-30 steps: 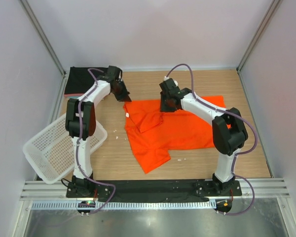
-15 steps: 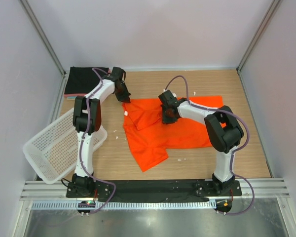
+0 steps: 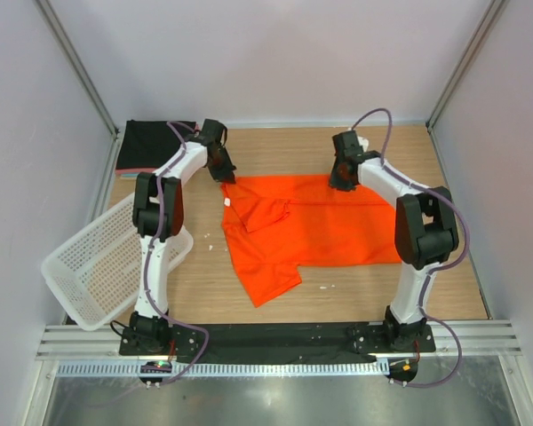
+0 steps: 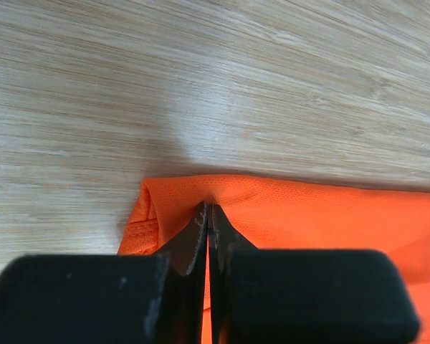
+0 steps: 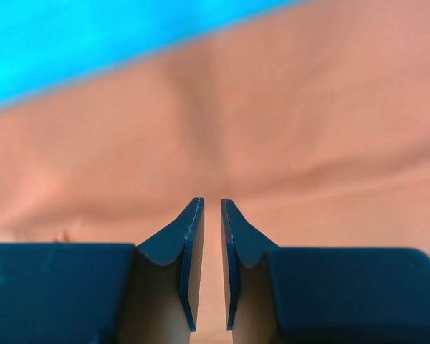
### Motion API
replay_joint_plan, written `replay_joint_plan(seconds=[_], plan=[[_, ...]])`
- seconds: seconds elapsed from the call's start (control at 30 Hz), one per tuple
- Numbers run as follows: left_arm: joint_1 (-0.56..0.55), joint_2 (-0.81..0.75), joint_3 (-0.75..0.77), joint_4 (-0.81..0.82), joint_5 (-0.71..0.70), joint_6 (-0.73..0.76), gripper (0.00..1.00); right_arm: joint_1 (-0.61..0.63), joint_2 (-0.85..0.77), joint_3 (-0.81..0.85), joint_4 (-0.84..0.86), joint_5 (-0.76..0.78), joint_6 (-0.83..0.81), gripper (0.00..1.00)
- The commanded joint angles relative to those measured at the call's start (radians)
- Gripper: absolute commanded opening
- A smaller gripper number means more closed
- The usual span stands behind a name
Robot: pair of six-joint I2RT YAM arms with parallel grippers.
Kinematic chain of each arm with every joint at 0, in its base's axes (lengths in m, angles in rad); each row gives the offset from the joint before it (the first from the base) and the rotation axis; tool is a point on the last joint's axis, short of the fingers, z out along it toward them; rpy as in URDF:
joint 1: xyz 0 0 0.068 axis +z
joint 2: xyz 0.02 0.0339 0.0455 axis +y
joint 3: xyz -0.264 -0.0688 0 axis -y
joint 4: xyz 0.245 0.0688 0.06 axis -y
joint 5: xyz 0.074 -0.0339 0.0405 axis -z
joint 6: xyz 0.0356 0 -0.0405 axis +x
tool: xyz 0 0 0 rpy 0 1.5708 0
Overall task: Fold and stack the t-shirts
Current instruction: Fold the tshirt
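The bright orange-red t-shirt (image 3: pixel 324 235) lies spread on the wooden table (image 3: pixel 275 146), one sleeve flopped over its left half. My left gripper (image 3: pixel 225 175) is at the shirt's far left corner. In the left wrist view its fingertips (image 4: pixel 208 208) are shut on a pinch of the orange cloth (image 4: pixel 308 215). My right gripper (image 3: pixel 340 180) is moving above the shirt's far edge, right of middle. In the right wrist view its jaws (image 5: pixel 212 203) stand close together with an empty gap between them and the cloth blurred below the tips. A folded black t-shirt (image 3: pixel 153 145) lies at the far left corner.
A white mesh basket (image 3: pixel 93 266) lies tilted at the left, beside the left arm's base. A pink edge (image 3: pixel 131 169) shows under the black shirt. Frame posts and walls close in both sides and the back. The right wrist view has a blue cast.
My right gripper has narrowed and moved back and to the right, passing empty above the shirt. The left gripper has stayed shut on the corner.
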Motion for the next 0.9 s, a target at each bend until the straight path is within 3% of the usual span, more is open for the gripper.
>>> replay_joint_plan(seconds=[0.0, 0.33, 0.47, 0.63, 0.87], plan=[[0.005, 0.029, 0.022, -0.007, -0.023, 0.007, 0.01, -0.077, 0.063, 0.054, 0.028, 0.014, 0.03, 0.21], [0.02, 0.107, 0.157, -0.035, -0.082, 0.006, 0.0, -0.226, 0.241, 0.146, 0.089, 0.072, 0.035, 0.22], [0.046, 0.163, 0.246, -0.047, -0.089, -0.008, 0.01, -0.253, 0.307, 0.194, 0.146, 0.027, 0.026, 0.22], [0.077, 0.219, 0.334, -0.012, -0.023, -0.028, 0.01, -0.259, 0.433, 0.344, 0.147, 0.012, -0.007, 0.22], [0.083, 0.14, 0.366, 0.028, 0.049, 0.01, 0.06, -0.272, 0.512, 0.568, 0.045, 0.003, -0.045, 0.22]])
